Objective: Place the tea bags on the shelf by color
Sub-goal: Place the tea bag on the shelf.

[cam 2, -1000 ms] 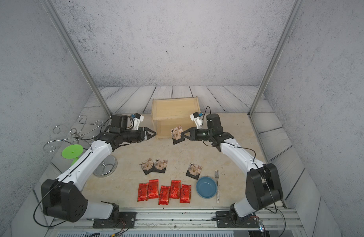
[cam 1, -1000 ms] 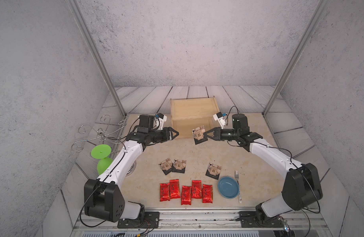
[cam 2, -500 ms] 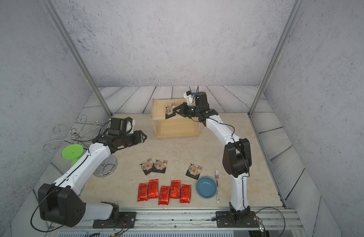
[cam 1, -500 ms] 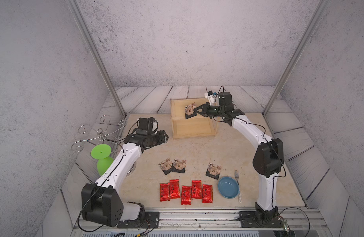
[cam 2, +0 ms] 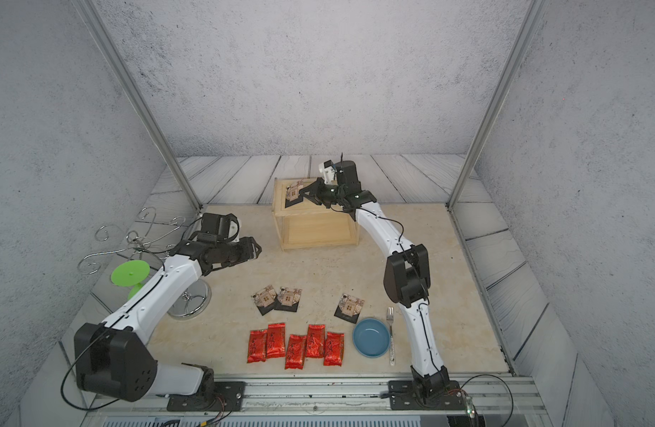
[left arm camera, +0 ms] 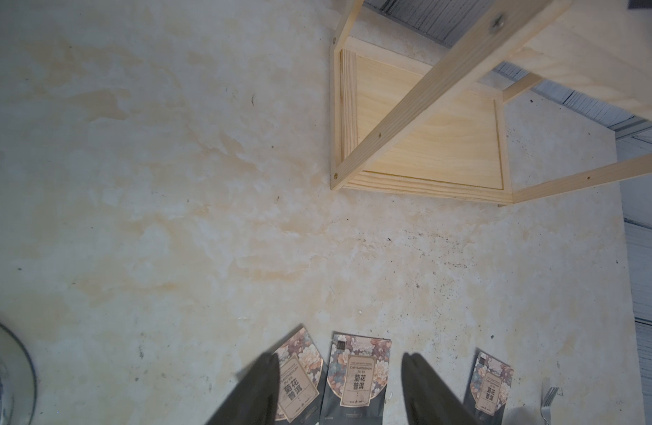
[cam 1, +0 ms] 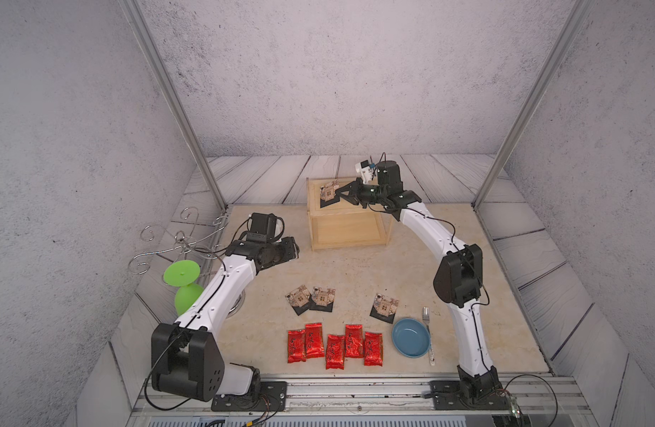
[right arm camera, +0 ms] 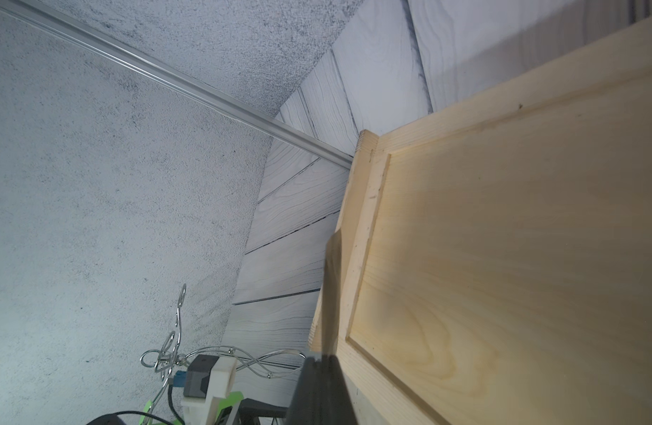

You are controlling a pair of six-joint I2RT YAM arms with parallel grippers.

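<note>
Pinching a black tea bag (cam 1: 328,192) by one edge, the right fingers (cam 1: 343,191) were closed flat on it. They held it tilted over the top tier of the shelf (cam 1: 346,213). The packet stuck out past the fingertips, over the tier's far corner, as both top views showed. Whether its lower corner touched the board could not be told. In the right wrist view the packet appeared edge-on ahead of the fingers, with the shelf's top board running alongside it.

The left fingers (left arm camera: 260,386) stood moderately apart and held nothing, hanging above the bench (left arm camera: 169,184). Beneath them three more black tea bags (left arm camera: 357,379) lay flat on the bench. One was partly hidden behind a finger, one showed in the gap between the two fingers, and the third lay outside the other finger. The shelf stood well ahead of those fingertips.

Five red tea bags (cam 1: 335,351) lay in a ragged row on the bench, well apart from both pairs of fingers and nearer the arms' bases than the three black ones. A blue bowl (cam 1: 411,337) sat just beside the row's end, on the right fingers' side of the bench. A fork (cam 1: 426,321) lay against the bowl's rim.
</note>
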